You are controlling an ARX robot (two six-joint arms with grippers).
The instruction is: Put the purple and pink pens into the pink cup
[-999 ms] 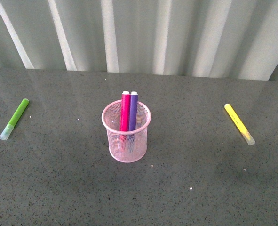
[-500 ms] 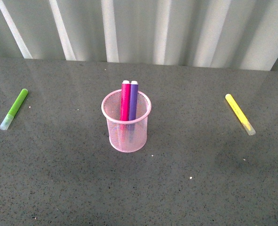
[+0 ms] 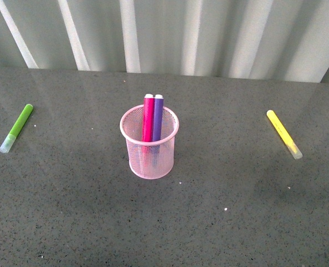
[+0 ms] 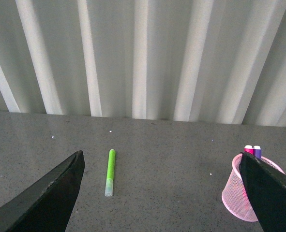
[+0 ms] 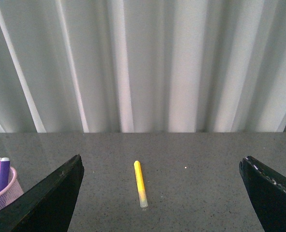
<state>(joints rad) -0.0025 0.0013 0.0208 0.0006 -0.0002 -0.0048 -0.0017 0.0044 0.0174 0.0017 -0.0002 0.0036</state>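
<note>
Both my left tool [image 4: 162,193] and right tool [image 5: 162,193] are spread wide, nothing in them. The purple pen [image 3: 157,118] and pink pen [image 3: 148,118] stand side by side in the pink mesh cup [image 3: 150,156] mid-surface [image 3: 69,211], with a green marker [image 3: 16,127] and yellow marker [image 3: 284,134] lying well apart on either side.

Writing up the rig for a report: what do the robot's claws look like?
Only the fingers show, in the wrist views. The left claw and right claw each have two plain matte black, wedge-shaped fingers tapering to blunt tips. No cables, markings or arms are visible.
</note>
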